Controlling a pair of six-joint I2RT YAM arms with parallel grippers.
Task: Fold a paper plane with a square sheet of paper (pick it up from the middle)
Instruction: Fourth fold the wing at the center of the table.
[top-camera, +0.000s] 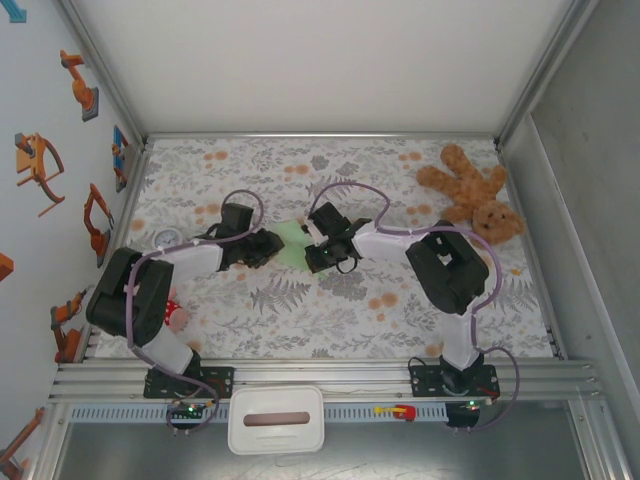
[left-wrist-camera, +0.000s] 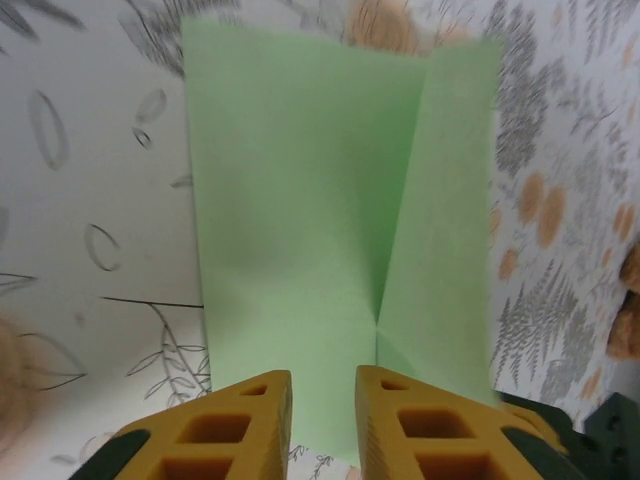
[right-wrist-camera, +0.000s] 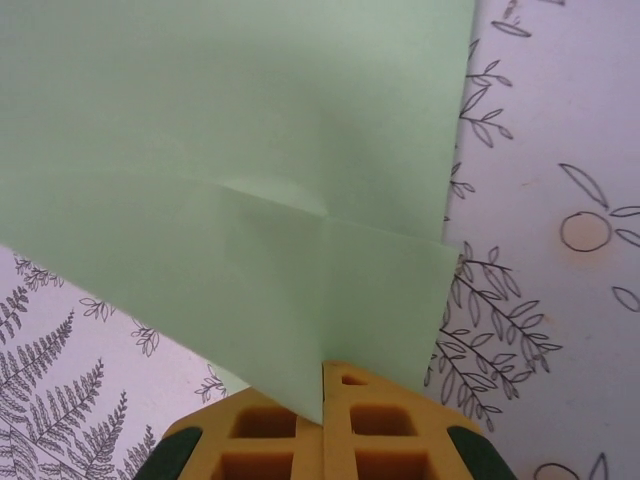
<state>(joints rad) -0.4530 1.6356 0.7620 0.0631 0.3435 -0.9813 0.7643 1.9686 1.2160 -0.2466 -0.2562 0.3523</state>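
The right hand (right-wrist-camera: 323, 385) is clenched on the near edge of the square sheet of paper (right-wrist-camera: 250, 130), jaws flat together, probably to steady the partly creased sheet while a fold is worked. The left hand (left-wrist-camera: 323, 390) stands slightly parted with the sheet lying beneath its fingers, apparently unclamped. The wrist views give the creases and the pinch. The top view gives both hands meeting at the middle of the bench (top-camera: 300, 320), with the sheet between them.

Beyond the right gripper (top-camera: 312, 250) the tabletop (top-camera: 300, 170) lies open; the teddy bear (top-camera: 472, 195) crowds the far corner to its right, the square sheet of paper (top-camera: 293, 240) just left.
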